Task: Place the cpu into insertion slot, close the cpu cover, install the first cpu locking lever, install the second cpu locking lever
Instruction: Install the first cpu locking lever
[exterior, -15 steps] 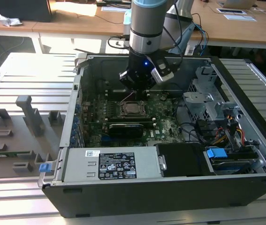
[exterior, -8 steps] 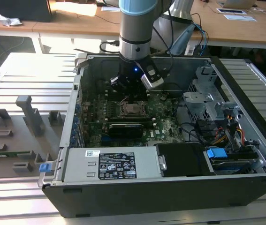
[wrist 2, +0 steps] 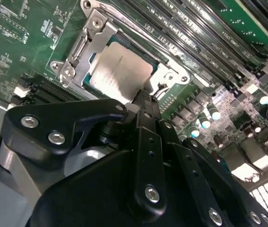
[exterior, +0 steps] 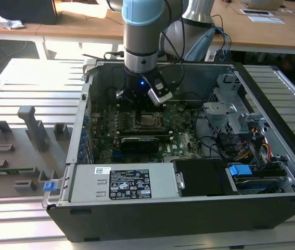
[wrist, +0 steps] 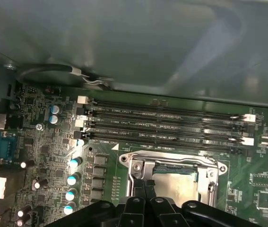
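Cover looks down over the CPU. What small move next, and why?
Probably ease the gripper slightly down: its shut fingertips sit at the cpu cover edge, the cover already frames the cpu, so light pressure should keep it flat.

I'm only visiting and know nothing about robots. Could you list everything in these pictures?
computer case: one, black, open on the table.
table: one, pale grey slats, under the case.
circuit board: one, green, inside the case.
cpu cover: one, silvery frame, flat on the board.
cpu: one, silvery grey, within the cover's window.
memory slots: several, long, black, beside the cover.
black card: one, across the board.
power box: one, silver, at the case's near edge.
holders: several, grey, on the table, exterior view's left.
arm: one, grey and blue, reaching into the case.
claw: one, black, shut, tip at the cover's edge.
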`<act>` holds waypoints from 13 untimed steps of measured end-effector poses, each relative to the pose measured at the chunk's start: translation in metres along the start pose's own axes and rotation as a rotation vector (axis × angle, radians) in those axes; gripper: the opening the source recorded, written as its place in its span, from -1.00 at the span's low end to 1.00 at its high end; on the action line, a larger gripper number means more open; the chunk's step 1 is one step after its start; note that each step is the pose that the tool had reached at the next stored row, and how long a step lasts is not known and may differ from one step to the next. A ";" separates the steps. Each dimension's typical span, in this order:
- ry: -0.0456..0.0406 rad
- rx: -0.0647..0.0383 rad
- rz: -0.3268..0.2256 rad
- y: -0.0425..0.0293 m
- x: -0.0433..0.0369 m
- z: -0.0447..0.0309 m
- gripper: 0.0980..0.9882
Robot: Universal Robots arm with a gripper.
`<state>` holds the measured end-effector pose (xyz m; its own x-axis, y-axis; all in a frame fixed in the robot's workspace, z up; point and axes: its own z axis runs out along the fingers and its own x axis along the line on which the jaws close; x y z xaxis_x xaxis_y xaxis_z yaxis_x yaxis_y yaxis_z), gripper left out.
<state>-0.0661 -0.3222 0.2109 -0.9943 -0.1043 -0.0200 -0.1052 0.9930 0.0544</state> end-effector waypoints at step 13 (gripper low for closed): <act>0.0001 0.000 0.000 -0.0001 0.0018 0.0048 -0.98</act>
<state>-0.0678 -0.3222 0.2061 -0.9943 -0.1045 -0.0199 -0.1055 0.9929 0.0544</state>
